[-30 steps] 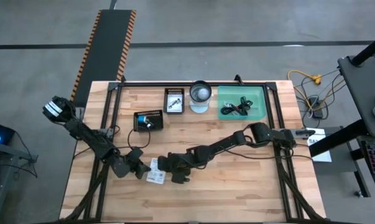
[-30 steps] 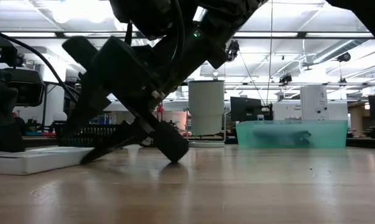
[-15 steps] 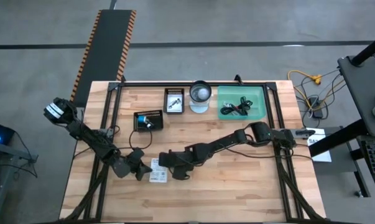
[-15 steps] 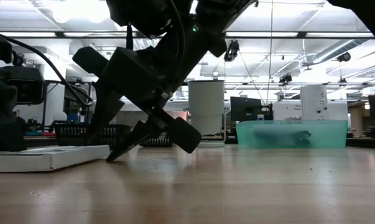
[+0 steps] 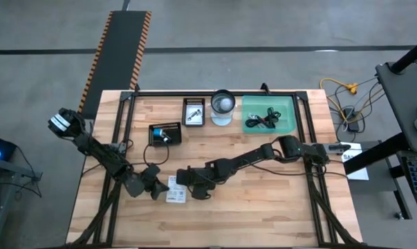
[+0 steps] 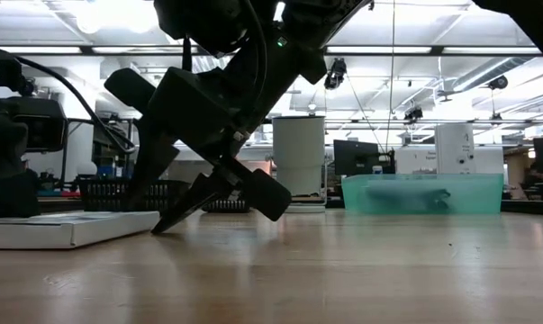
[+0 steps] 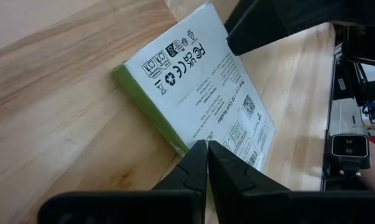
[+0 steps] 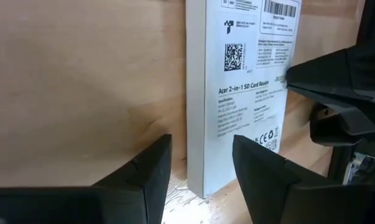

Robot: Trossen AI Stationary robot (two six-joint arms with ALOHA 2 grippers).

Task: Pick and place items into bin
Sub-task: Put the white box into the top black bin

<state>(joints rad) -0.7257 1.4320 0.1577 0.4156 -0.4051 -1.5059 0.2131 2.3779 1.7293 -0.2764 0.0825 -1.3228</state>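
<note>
A flat white printed packet (image 5: 175, 191) with a green side lies flat on the wooden table, near the front left. It also shows in the left wrist view (image 7: 206, 93) and the right wrist view (image 8: 243, 106). My left gripper (image 5: 155, 187) is shut, at the packet's left. My right gripper (image 5: 189, 185) is open, at the packet's right. Its two fingers (image 8: 143, 180) stand on either side of the packet's long right edge (image 8: 196, 155). A green see-through bin (image 5: 269, 114) at the far right holds black coiled cables (image 5: 263, 117). My left gripper sets its shut fingertips (image 7: 203, 149) against the packet's long left edge (image 7: 178, 140), near its middle. It comes slanting down from the table's left. The packet lies flat on the table. My right gripper: I cannot tell whether its fingers touch the packet.
A black box (image 5: 164, 133), a small card of bits (image 5: 193, 112) and a grey cylinder (image 5: 223, 105) stand along the far side, left of the bin. A black frame (image 5: 215, 92) runs along the table's far edge and down both sides.
My right gripper has gone a little toward the table's right and has turned slightly. The packet has slid slightly toward the table's right. In the last half second nothing has moved.
</note>
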